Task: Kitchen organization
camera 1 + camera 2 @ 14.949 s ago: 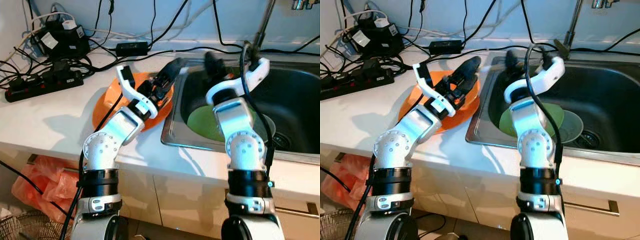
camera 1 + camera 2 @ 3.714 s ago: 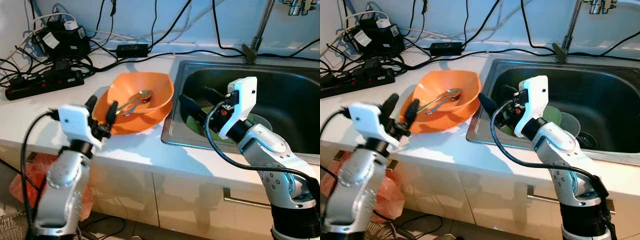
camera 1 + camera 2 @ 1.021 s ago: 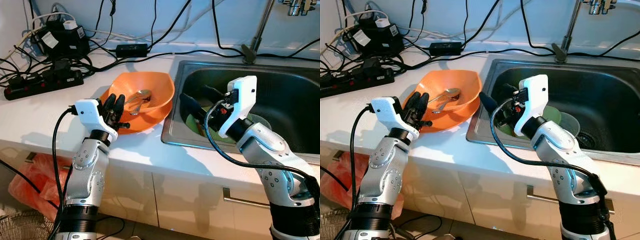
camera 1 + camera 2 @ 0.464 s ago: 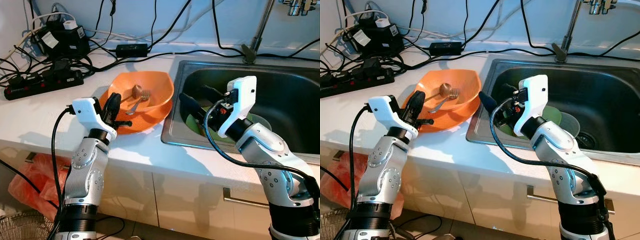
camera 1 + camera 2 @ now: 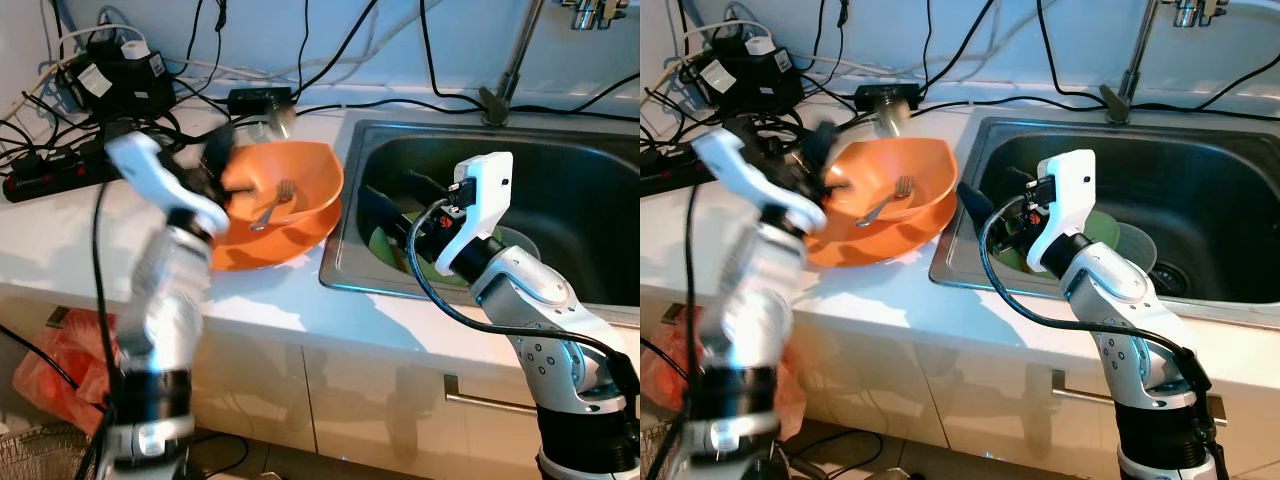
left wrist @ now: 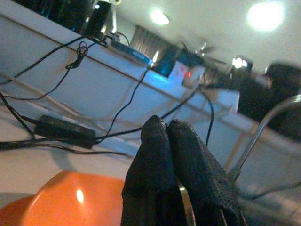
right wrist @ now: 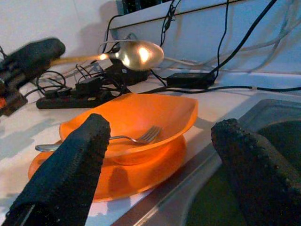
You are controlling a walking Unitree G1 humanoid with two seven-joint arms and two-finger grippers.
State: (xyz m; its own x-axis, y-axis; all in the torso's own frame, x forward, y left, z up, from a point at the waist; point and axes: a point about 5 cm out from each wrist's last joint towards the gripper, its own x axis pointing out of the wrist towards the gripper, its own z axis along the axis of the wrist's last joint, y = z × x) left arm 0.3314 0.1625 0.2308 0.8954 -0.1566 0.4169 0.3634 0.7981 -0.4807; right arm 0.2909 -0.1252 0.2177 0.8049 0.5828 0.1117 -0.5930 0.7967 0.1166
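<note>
An orange bowl sits on an orange plate on the white counter, left of the sink. A fork lies inside the bowl. My left gripper, blurred by motion, is raised over the bowl's left rim and shut on the handle of a metal spoon. The spoon's head hangs in the air above the bowl's far rim. In the left wrist view the black fingers are pressed together. My right gripper is open over the sink's left edge, holding nothing, above a green plate.
Power strips, adapters and tangled cables crowd the back left of the counter. The steel sink with its faucet stem lies to the right, with a clear dish inside. An orange bag lies on the floor below.
My left gripper closed on the spoon in the bowl and has swung it up and back, out of the bowl. The fork stayed inside. The right arm has moved and its gripper has opened.
</note>
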